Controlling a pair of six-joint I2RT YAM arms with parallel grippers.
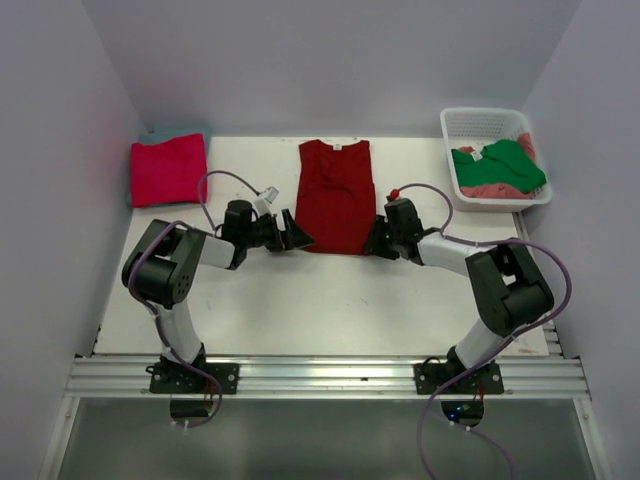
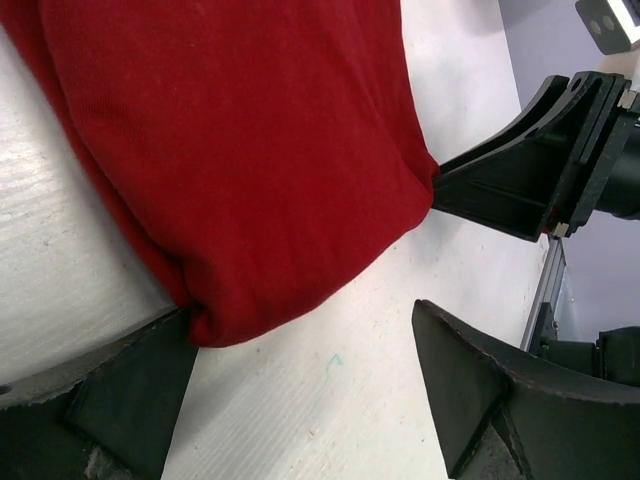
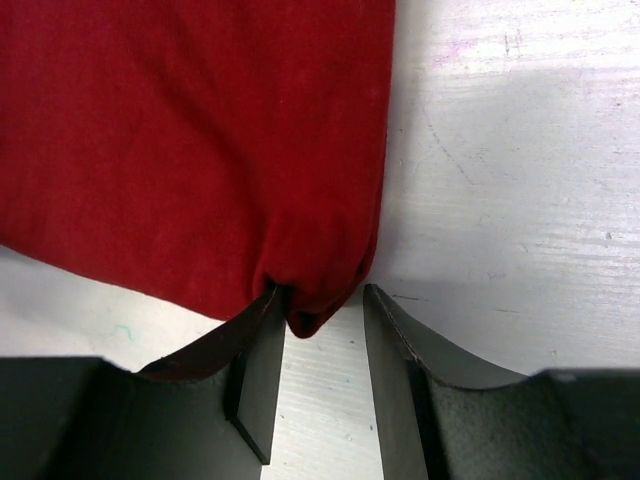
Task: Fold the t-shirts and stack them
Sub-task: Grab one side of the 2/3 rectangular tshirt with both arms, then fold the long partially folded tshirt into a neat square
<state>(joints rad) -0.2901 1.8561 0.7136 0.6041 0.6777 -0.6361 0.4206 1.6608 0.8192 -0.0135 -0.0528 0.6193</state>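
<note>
- Dark red t-shirt (image 1: 336,195) lies folded lengthwise mid-way across the worktop (image 1: 330,300), collar at the far end.
- Left gripper (image 1: 292,232) is spread wide, released, at its near left corner.
- Right gripper (image 1: 378,238) has its jaws parted around the near right corner, not pinching.

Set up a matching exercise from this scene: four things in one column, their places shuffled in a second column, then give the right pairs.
Things
1. dark red t-shirt
2. magenta-pink t-shirt
3. green t-shirt
4. left gripper

Places
A. inside the white basket
B. folded at the far left corner of the table
C. at the near left corner of the dark red t-shirt
D. lying in the middle of the table

Pairs: 1-D, 2-B, 3-A, 4-C
</note>
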